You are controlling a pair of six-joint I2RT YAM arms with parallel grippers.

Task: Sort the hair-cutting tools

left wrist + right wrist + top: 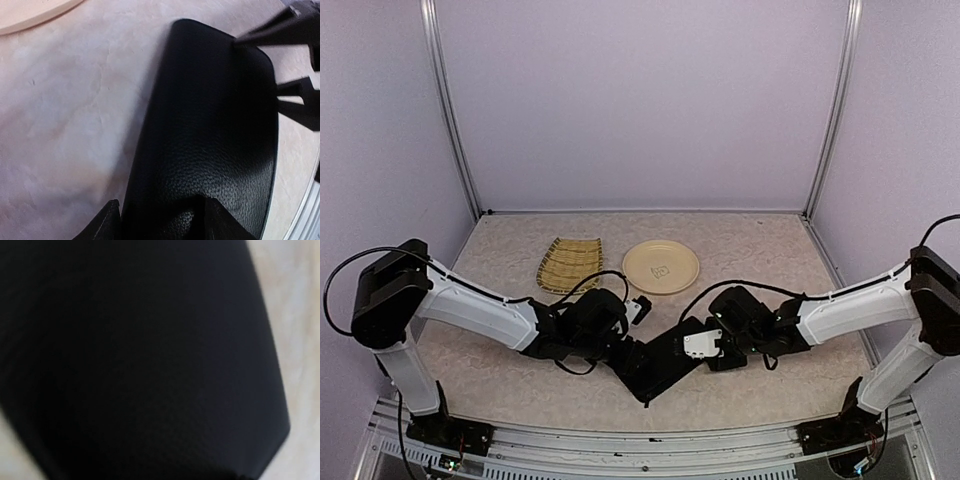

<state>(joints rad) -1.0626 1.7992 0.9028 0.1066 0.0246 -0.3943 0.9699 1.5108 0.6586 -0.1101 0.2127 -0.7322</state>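
Left gripper (162, 220) hung with jaws partly apart over one end of the closed black case (210, 140), which lay by the middle of the worktop's (770, 270) near edge. At its opposite end the right gripper (256, 67) was also parted, and neither clearly held anything. No scissors or clips showed, so all 4 were probably inside. With 2 arms crowding 1 case, a mistimed pull could drag it over that edge.

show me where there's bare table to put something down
Bare table runs from the plate to the right wall, and along the back wall behind the bamboo tray. Crowded at centre front: the left gripper and right gripper meet over the black case.
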